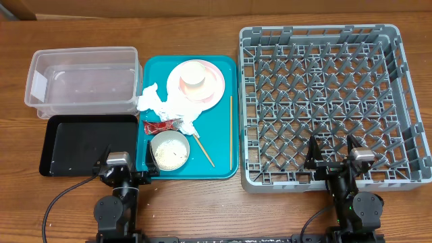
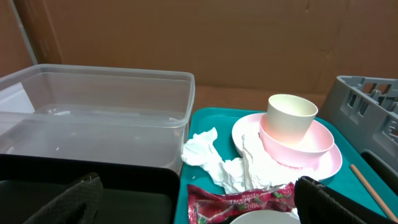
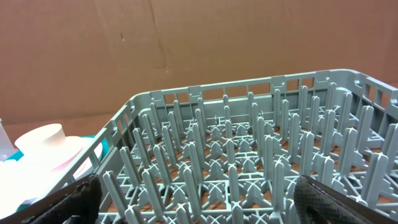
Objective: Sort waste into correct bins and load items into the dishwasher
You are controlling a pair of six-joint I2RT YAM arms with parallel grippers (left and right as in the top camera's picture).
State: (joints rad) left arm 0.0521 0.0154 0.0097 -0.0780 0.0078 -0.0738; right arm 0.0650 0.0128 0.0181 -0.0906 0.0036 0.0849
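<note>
Here, the teal tray (image 1: 219,135) lies between the grey dish rack (image 1: 324,101) and the two bins: the clear tub (image 1: 84,81) behind, the black tray (image 1: 74,145) in front. On the teal tray the cream cup (image 1: 196,75) stands in a pink bowl on the pink plate (image 1: 212,84). Crumpled napkins (image 1: 165,104) touch the plate, with the red wrapper (image 1: 160,126) just beside them. A white bowl (image 1: 169,150) holds what may be rice. Two chopsticks (image 1: 231,128) lie apart. The left gripper (image 1: 125,164) hangs at the black tray's near corner, jaws wide, holding nothing. The right gripper (image 1: 333,154) is spread wide over the rack's near edge.
</note>
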